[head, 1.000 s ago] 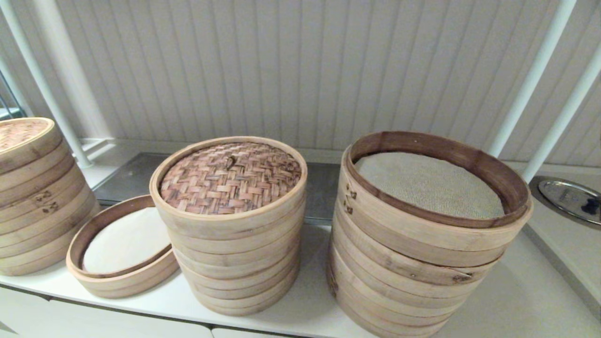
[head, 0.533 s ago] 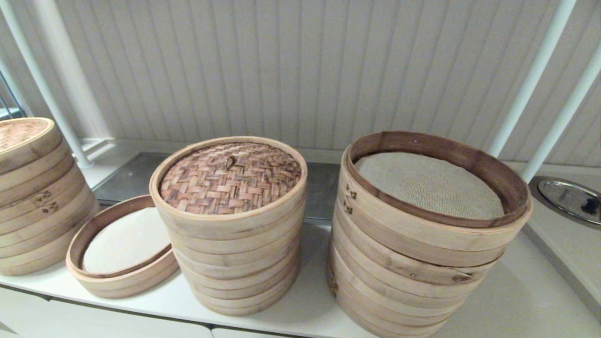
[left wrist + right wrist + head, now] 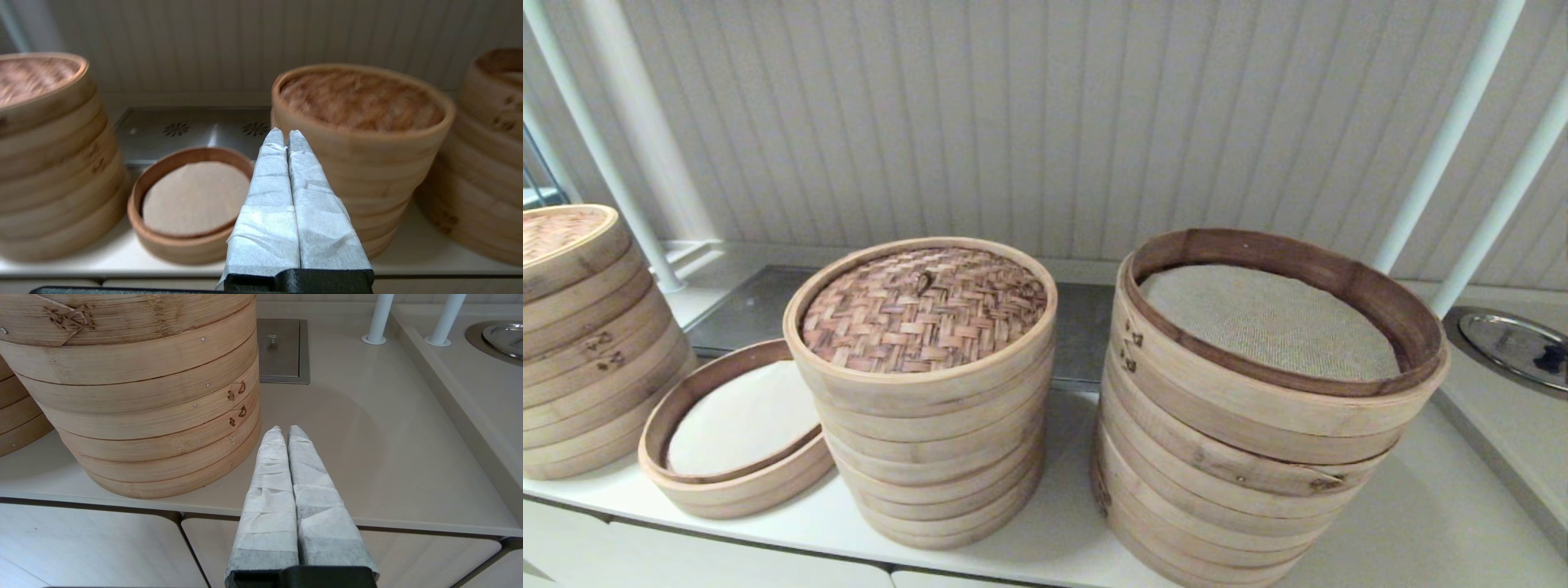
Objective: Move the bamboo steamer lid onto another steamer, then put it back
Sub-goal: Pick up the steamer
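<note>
The bamboo steamer lid (image 3: 922, 307), with a brown basket-weave top and a small loop knob, sits on the middle multi-tier stack (image 3: 931, 457); it also shows as the lid (image 3: 361, 100) in the left wrist view. Left of that stack lies the single shallow steamer (image 3: 731, 429) with a white liner, seen too as the steamer (image 3: 190, 200). My left gripper (image 3: 285, 135) is shut and empty, in front of the counter between the shallow steamer and the middle stack. My right gripper (image 3: 283, 432) is shut and empty, low by the counter's front edge. Neither gripper shows in the head view.
A wide stack with a grey mesh liner (image 3: 1262, 408) stands at the right, also seen as the stack (image 3: 135, 396). Another lidded stack (image 3: 580, 335) stands at the far left. White posts (image 3: 378, 318) and a metal dish (image 3: 1515, 347) are at the right, a metal plate (image 3: 282, 349) behind.
</note>
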Controlling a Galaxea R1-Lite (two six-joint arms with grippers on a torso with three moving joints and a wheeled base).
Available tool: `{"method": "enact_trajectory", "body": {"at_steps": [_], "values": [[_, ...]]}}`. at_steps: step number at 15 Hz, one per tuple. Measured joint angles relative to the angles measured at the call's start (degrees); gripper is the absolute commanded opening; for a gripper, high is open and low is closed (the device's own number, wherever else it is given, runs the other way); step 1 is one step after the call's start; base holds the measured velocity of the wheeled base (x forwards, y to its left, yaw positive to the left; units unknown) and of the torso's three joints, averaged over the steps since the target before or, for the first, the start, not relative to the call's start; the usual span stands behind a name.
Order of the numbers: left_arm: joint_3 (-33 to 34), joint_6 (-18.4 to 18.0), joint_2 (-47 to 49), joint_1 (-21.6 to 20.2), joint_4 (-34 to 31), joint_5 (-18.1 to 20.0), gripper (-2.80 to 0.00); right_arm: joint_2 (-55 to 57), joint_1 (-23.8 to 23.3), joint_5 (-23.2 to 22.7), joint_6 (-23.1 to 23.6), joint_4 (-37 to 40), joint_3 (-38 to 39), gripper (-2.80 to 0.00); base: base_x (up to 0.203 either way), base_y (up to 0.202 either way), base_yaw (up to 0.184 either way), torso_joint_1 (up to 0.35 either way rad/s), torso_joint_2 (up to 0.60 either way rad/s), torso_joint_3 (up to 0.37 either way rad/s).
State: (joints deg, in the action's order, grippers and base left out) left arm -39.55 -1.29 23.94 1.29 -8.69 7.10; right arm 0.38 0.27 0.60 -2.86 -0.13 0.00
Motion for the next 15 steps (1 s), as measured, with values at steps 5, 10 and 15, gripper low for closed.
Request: {"method": "enact_trajectory", "body": {"at_steps": [5,10,15], "values": [[-19.1,0.9,17.5,5.6,-6.2,0.9,-2.8,0.0,0.0,0.0,0.0,0.0,0.0,-2.8,0.0,0.0,0.0,0.0,0.0,0.0],[-33.1,3.8,35.1,13.9,-15.8,1.2,-2.8,0.0,0.0,0.0,0.0,0.0,0.0,-2.8,0.0,0.0,0.0,0.0,0.0,0.0],[-43.6,4.3,50.7,17.9,-22.2,0.9,-2.8,0.0,0.0,0.0,0.0,0.0,0.0,-2.8,0.0,0.0,0.0,0.0,0.0,0.0]]}}
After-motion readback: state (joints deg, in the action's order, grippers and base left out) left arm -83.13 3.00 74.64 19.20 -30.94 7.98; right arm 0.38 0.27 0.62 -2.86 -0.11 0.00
